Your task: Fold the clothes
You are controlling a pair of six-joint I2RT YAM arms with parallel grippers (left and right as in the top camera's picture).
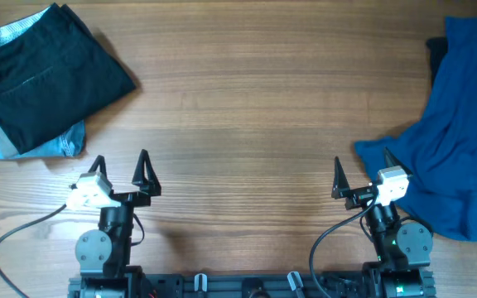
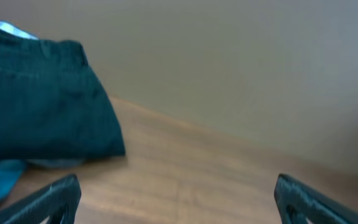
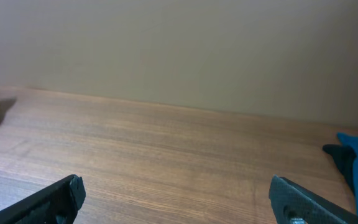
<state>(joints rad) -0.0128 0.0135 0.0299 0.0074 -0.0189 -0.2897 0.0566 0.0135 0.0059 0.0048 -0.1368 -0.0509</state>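
Both arms sat at the near edge of the wooden counter [image 1: 247, 99], each pointing forward across it. The left end effector [image 1: 121, 157] was spread wide with nothing between its fingers, which showed in its wrist view as two dark tips at the bottom corners with bare wood between them. Ahead of it and off to its left lay a folded dark garment [image 1: 48, 74], squared up and resting on top of a light blue garment [image 1: 31, 147], whose edge stuck out on the side nearest the end effector. The stack lay apart from the fingers, with open wood between them. The right end effector [image 1: 362, 159] was also spread wide and held nothing, its fingers well above the counter. Just to its right and stretching forward lay a large blue cloth [image 1: 462, 141], loose and rumpled in a heap that ran off the edge of the overhead view. In that view the outer finger [image 1: 387, 157] of the right end effector overlapped the cloth's nearest corner, but it was above the fabric, not touching it. In the right wrist view only a small part of the cloth showed, ahead of the right finger. A pale wall [image 3: 179, 50] rose behind the counter's far edge.
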